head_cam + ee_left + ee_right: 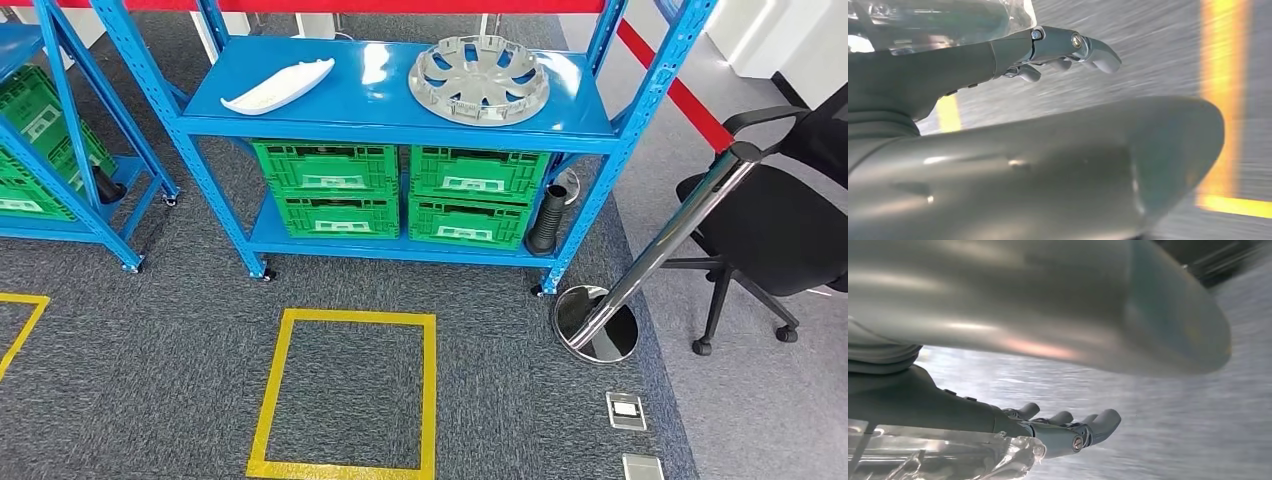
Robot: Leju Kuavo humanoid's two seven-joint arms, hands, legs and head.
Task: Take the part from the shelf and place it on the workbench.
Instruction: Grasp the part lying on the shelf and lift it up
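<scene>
- Left hand (1068, 50) hangs over the carpet, fingers loose, holding nothing.
- Right hand (1068, 427) likewise slack and empty.
- Far ahead, on the blue shelf (390, 105): white part (278, 86) left, wheel cover (479, 78) right, both within reach from the front.

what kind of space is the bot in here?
Probably a staged industrial test area in an office: blue steel shelving with green crates and a wheel cover, a yellow taped floor square on carpet, and an office chair.
</scene>
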